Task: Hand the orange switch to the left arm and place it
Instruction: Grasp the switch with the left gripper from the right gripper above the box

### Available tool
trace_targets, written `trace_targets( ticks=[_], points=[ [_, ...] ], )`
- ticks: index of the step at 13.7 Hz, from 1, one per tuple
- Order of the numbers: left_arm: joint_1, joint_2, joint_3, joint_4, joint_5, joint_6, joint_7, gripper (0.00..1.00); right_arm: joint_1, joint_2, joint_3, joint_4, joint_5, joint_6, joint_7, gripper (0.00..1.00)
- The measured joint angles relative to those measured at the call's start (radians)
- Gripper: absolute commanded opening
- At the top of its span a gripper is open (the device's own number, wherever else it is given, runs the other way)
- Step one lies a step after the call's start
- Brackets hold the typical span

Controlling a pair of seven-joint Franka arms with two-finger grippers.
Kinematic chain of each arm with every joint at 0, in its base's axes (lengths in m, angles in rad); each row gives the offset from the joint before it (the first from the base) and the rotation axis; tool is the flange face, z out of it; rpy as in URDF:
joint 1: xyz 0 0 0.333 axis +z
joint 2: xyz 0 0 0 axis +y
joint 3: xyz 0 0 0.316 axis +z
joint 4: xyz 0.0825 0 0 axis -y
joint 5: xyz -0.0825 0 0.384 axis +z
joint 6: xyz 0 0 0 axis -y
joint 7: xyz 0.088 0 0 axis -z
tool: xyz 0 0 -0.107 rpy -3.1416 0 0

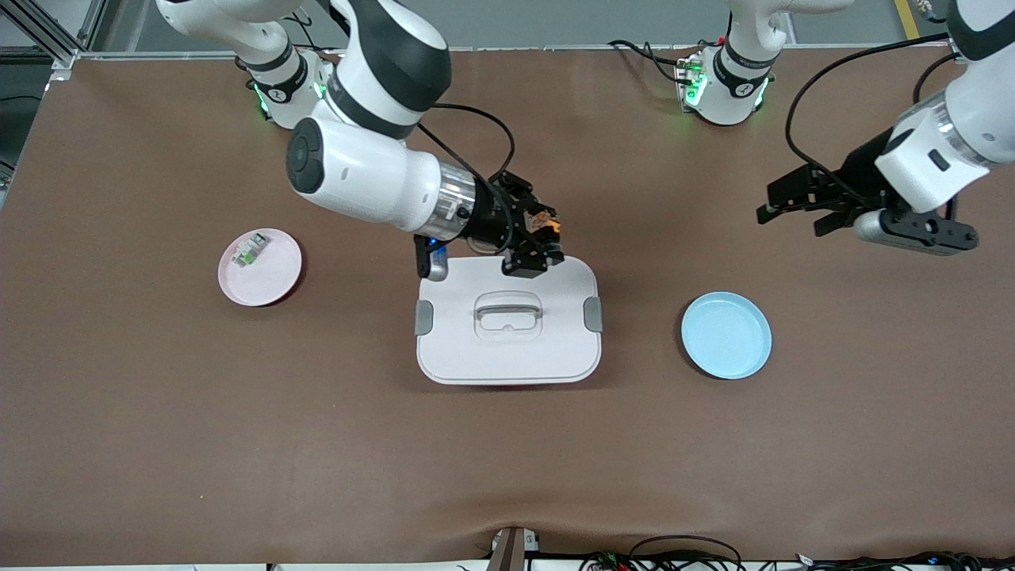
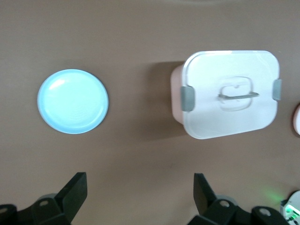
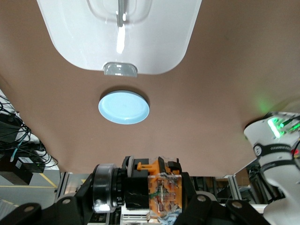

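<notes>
Starting at the right arm's end of the table, I see a pink plate (image 1: 260, 268) resting on the brown table (image 1: 158, 412). A small green-and-grey part (image 1: 251, 250) lies on that plate, near its rim on the side toward the robot bases.

Next comes my right arm (image 1: 365, 170), reaching out from its base toward the middle of the table. Its right gripper (image 1: 538, 238) hangs in the air over the edge of the box (image 1: 508, 319) that lies toward the bases. The gripper's fingers are closed on the orange switch (image 1: 547, 221), so the switch is off the table, held above that edge of the box. In the right wrist view I see the orange switch (image 3: 157, 180) clamped between the black fingers, its orange cap (image 3: 149, 168) showing.

At the middle of the table stands the box, white with rounded corners, a grey clip (image 1: 424, 317) on each short side and a translucent handle (image 1: 508, 310) on its lid.

Toward the left arm's end, a light blue plate (image 1: 726, 335) sits on the table, well apart from the box.

Last, my left arm (image 1: 944, 151) waits in the air, its left gripper (image 1: 781, 205) over bare table nearer the bases than the blue plate. Its fingers (image 2: 72, 190) stand wide apart, holding nothing.
</notes>
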Motion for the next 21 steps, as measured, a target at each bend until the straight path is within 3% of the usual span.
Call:
trace_targets(
  ticks=[4,15,21],
  points=[
    [-0.002,0.001,-0.068,-0.047,-0.096,0.107,-0.008,1.00,0.046,0.079,0.000,0.100,0.005,0.103,0.057,0.00],
    [-0.004,0.007,-0.224,-0.147,-0.210,0.336,-0.192,0.98,0.069,0.105,0.001,0.143,0.043,0.157,0.073,0.00],
    [-0.006,0.019,-0.243,-0.149,-0.257,0.402,-0.214,0.86,0.070,0.106,0.004,0.147,0.044,0.163,0.074,0.00]
  ],
)
